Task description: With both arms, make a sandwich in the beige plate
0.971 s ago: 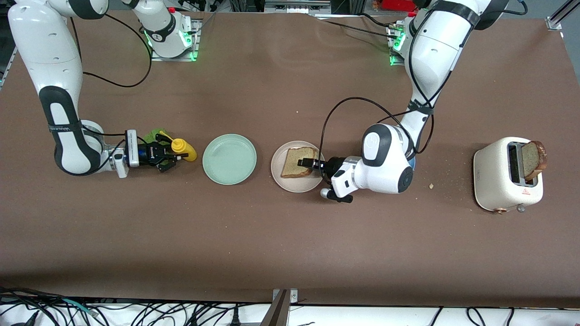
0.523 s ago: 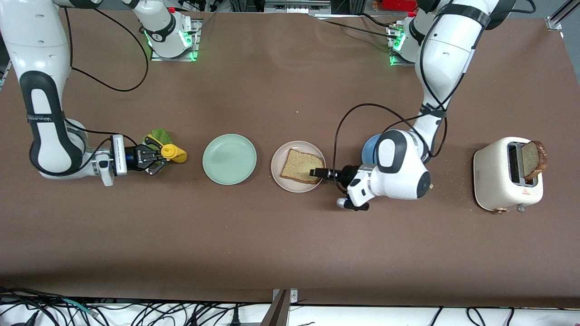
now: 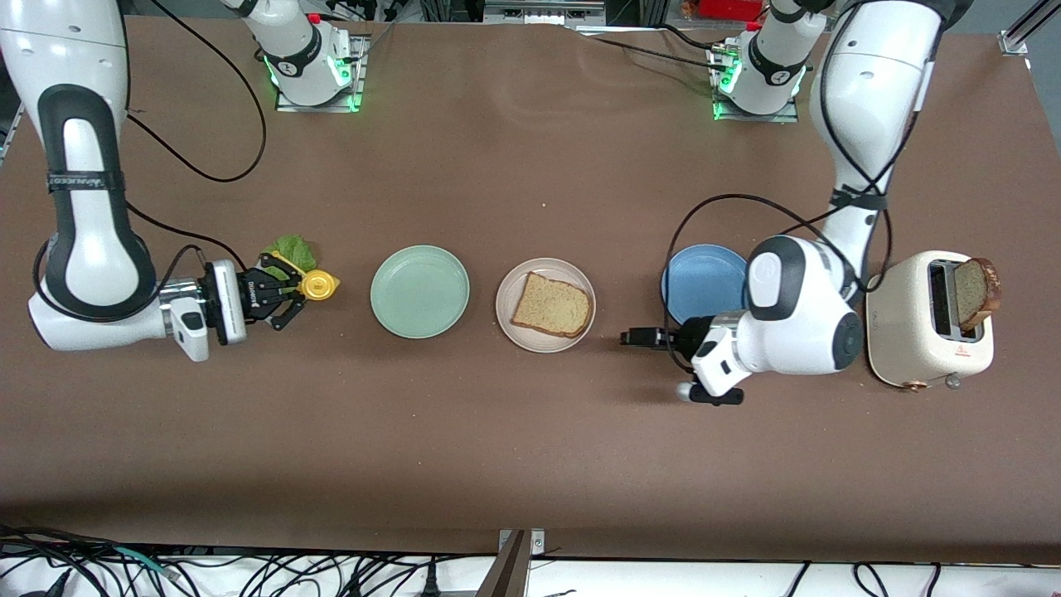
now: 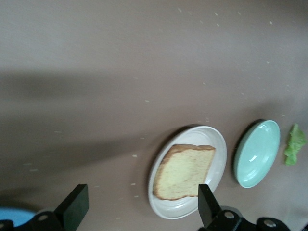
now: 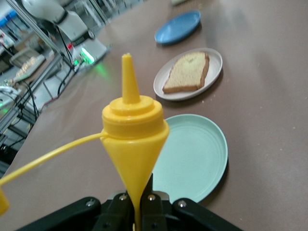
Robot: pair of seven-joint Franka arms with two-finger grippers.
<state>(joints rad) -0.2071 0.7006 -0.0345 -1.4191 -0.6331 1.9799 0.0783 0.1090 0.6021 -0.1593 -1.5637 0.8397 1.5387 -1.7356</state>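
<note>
At the right arm's end of the table, right gripper (image 3: 278, 292) pinches yellow mustard bottle (image 3: 318, 284) beside lettuce leaf (image 3: 290, 248); right wrist view shows its nozzle. Mint-green plate (image 3: 419, 291), then beige plate (image 3: 545, 305) holding bread slice (image 3: 552, 304). Left gripper (image 3: 638, 337), fingers spread, over bare table near blue plate (image 3: 704, 282). Toaster (image 3: 928, 319) holds second slice (image 3: 976, 292), front view only.

I see a brown table (image 3: 514, 439) w/ crumbs scattered on it, even overhead light. White floor strip (image 3: 249, 576) along the near edge w/ tangled black cables (image 3: 75, 572). Metal post (image 3: 512, 562) at mid edge. Metal shelving (image 5: 19, 91) past one end
</note>
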